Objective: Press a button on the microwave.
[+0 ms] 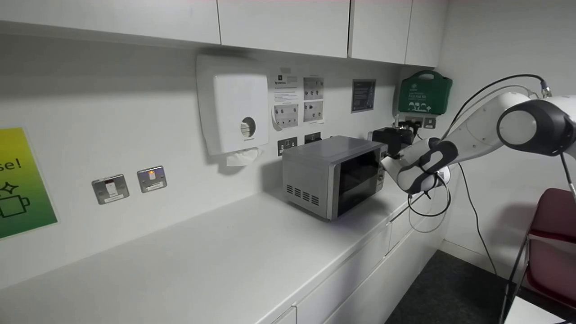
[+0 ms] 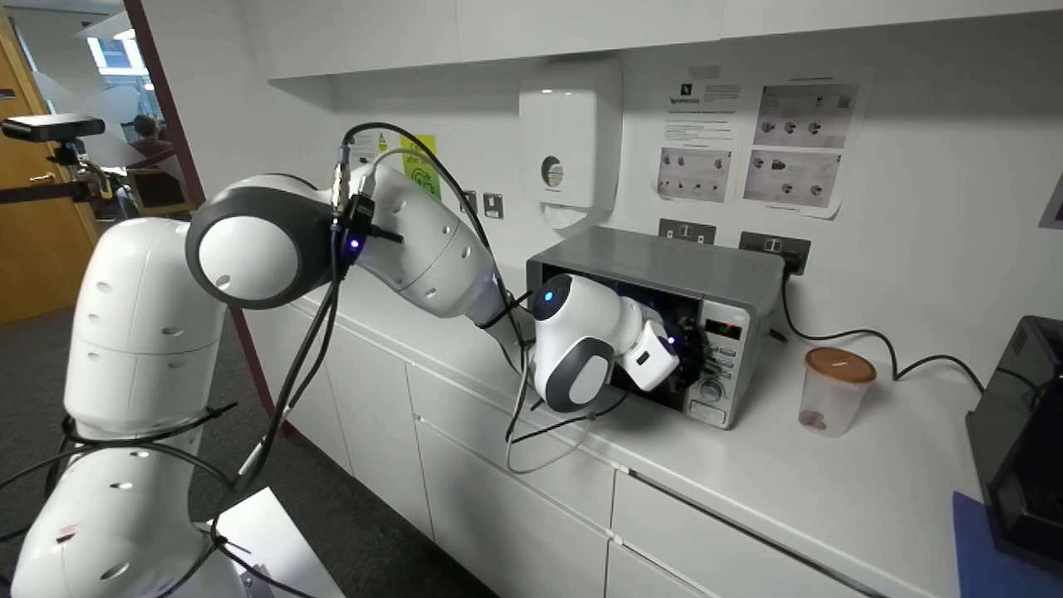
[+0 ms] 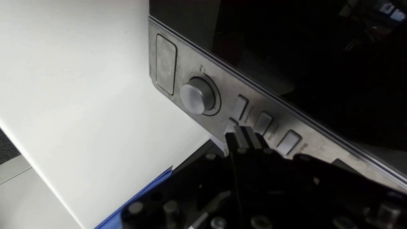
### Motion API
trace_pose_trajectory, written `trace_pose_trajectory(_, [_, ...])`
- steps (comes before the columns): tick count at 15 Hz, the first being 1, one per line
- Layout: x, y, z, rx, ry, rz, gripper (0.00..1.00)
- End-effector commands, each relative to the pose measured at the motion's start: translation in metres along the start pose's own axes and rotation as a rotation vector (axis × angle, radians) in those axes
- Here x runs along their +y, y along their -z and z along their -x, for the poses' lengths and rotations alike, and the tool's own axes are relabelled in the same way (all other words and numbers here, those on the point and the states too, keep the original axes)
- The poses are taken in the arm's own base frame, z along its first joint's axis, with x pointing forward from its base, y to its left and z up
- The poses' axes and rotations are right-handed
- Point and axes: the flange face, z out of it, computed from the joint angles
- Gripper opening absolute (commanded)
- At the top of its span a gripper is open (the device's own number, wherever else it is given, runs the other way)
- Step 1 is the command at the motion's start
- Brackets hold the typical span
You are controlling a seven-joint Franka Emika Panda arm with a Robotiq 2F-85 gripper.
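The grey-silver microwave stands on the counter with its dark window and control panel facing out. It also shows in an exterior view, where my arm covers much of its front. In the wrist view its panel carries a round knob and several buttons, among them a lower right button and a middle button. My gripper is shut and empty, its fingertips over the buttons, partly hiding two of them. In an exterior view the gripper is at the panel. I cannot tell whether it touches.
A plastic tub with a brown lid stands beside the microwave on the counter. A black machine and a blue item are further along. A paper towel dispenser hangs on the wall above. Cables loop from my arm.
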Motion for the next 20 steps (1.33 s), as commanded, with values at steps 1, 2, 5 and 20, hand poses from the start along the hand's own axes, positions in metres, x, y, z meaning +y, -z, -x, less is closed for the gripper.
trace_pose_trajectory(1, [-0.007, -0.005, -0.001, 0.008, 0.023, -0.012, 0.0])
trace_pose_trajectory(2, [-0.007, -0.006, 0.001, 0.005, 0.025, -0.013, 0.0])
trace_pose_trajectory(5, [-0.01, -0.006, 0.005, 0.0, 0.029, -0.017, 0.0])
trace_pose_trajectory(20, [-0.021, -0.003, 0.001, 0.006, 0.029, -0.04, 0.0])
